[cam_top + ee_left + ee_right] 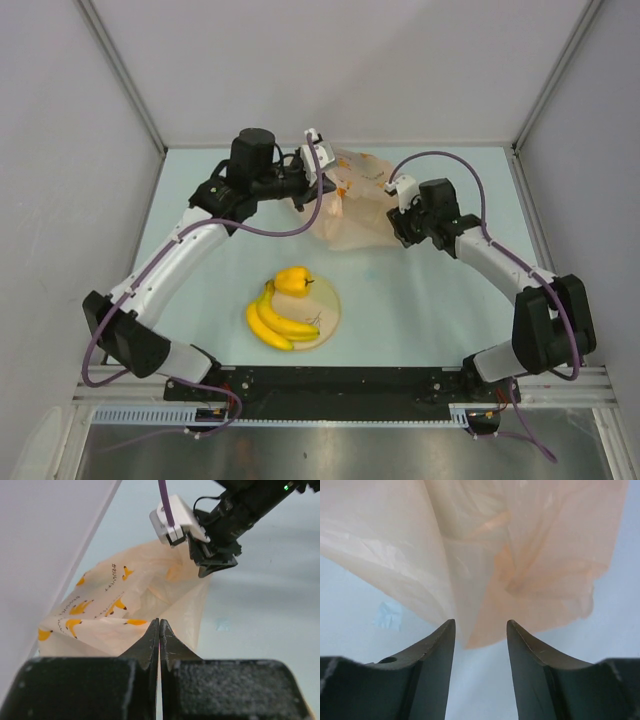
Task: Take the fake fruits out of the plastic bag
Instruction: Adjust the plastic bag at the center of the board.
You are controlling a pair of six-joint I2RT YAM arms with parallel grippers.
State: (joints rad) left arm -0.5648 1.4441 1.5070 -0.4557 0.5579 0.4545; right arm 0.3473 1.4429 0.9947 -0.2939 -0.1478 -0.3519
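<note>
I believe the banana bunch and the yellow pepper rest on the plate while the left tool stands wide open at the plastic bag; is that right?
Not quite: the left tool is pinched shut on the plastic bag, as the left wrist view shows. The rest holds.

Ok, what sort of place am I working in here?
Most likely a lab robot cell: blank grey wall panels box in a pale table, both arms bolt onto a mounting rail at its near edge, and the only goods are toy fruit on a plate and a plastic bag.
</note>
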